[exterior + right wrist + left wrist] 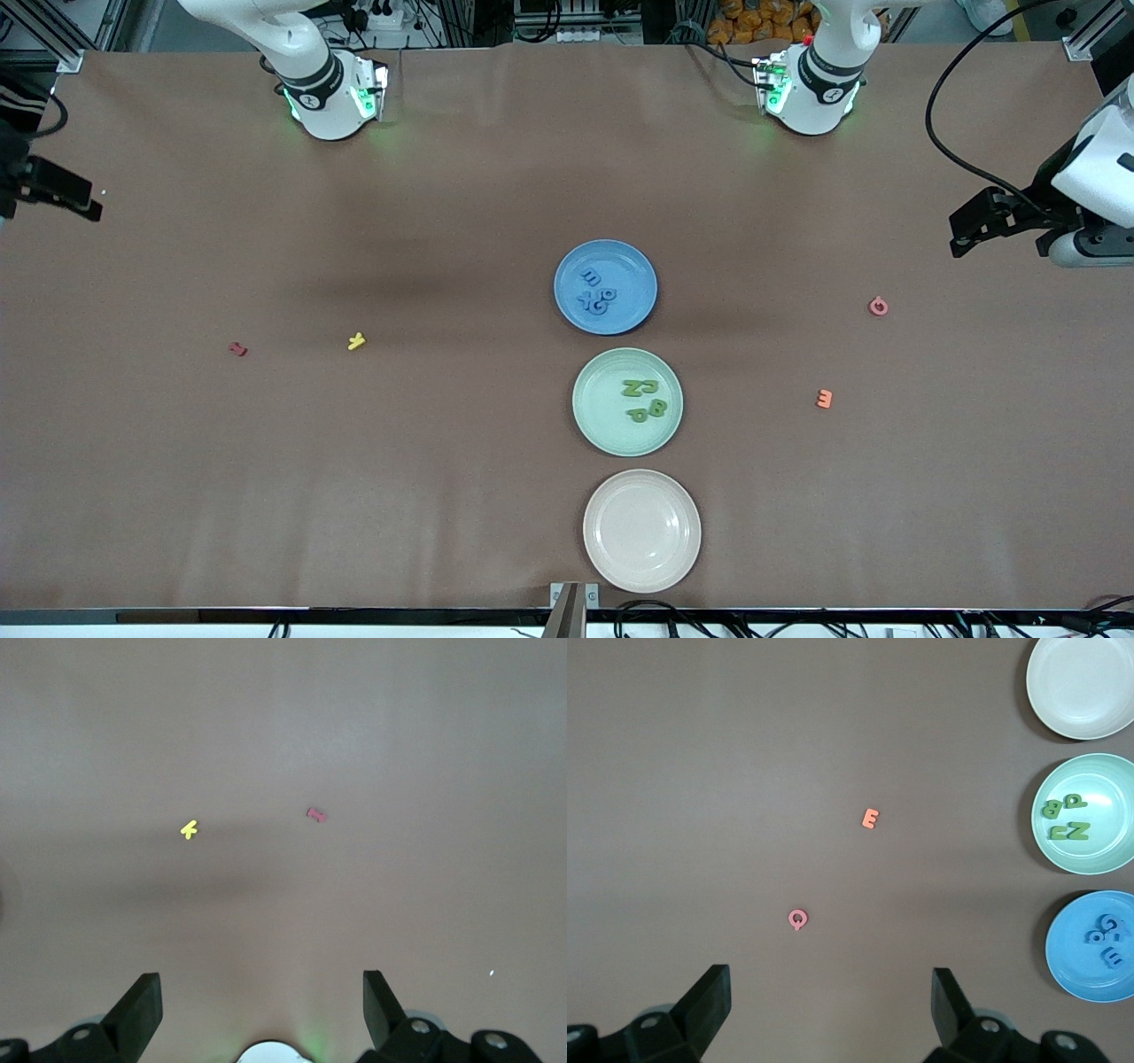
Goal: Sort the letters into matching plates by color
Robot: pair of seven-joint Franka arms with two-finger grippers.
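The blue plate [634, 282] [1067, 948] holds several blue letters [595, 291] [1106, 939]. Just nearer the camera, the mint green plate [602, 418] [1099, 771] holds several green letters [644, 400] [1066, 818]. A pink Q [878, 307] [797, 920] and an orange E [824, 399] [870, 819] lie loose toward the left arm's end. A yellow letter [356, 341] [188, 829] and a red letter [237, 349] [316, 815] lie toward the right arm's end. My left gripper [973, 223] [830, 992] hangs open and empty over bare table at its own end. My right gripper [60, 190] [261, 997] is open and empty at the other end.
A cream-pink plate [641, 530] [1085, 687] stands bare, nearest the camera in the row of plates. Brown cloth covers the table. Both arm bases [332, 97] [811, 89] stand along the edge farthest from the camera.
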